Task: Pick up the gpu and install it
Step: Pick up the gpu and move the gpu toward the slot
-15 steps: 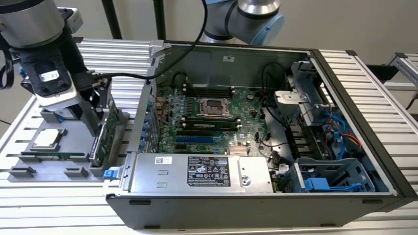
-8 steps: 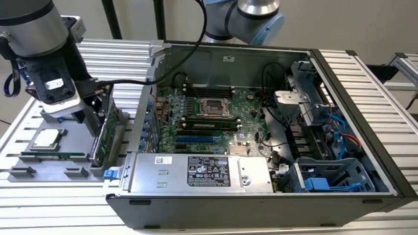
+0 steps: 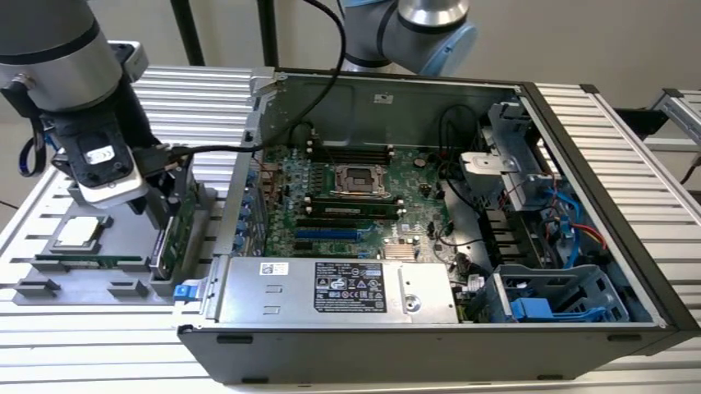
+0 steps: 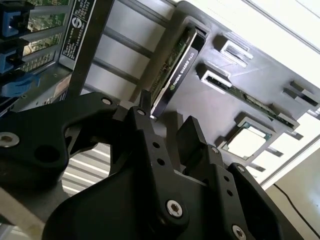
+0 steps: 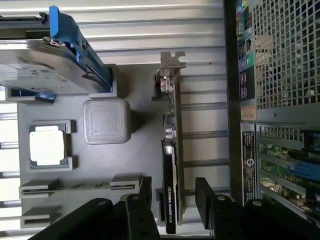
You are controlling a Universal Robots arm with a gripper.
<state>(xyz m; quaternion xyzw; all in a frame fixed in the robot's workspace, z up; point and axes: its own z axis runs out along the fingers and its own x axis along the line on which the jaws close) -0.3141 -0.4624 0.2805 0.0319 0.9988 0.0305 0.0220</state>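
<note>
gpu [image 5: 170, 150]: stands on its long edge in a slot of the grey holder tray [image 5: 135, 95], outside the computer case [image 3: 438, 353] and just beside the case's rear wall. Its silver end bracket [image 5: 171, 60] is at the end away from the memory stick.

Same tray, besides the card: hard drive [image 5: 40, 70] with blue rails, processor [image 5: 47, 147], memory stick [image 5: 40, 191].

Tool: gripper [image 5: 174, 185], fingers spread, one to each side of the card, near the middle of its length. Nothing is pinched.

Step in hand, as I judge it: taking hold of the card. Handling notes:
- Keep the card centred between the pads so that both flat faces are met together.
- Close squarely and gently, since the board side looks easy to mark.
- Even a hold near the middle may let the bracket end droop, so a firm, level grip matters.

Hard to make out:
- The card's lower edge is sunk in the slot.
- I cannot tell whether either pad already touches it.
- In the exterior view the arm covers part of the card [image 3: 167, 242].
</note>
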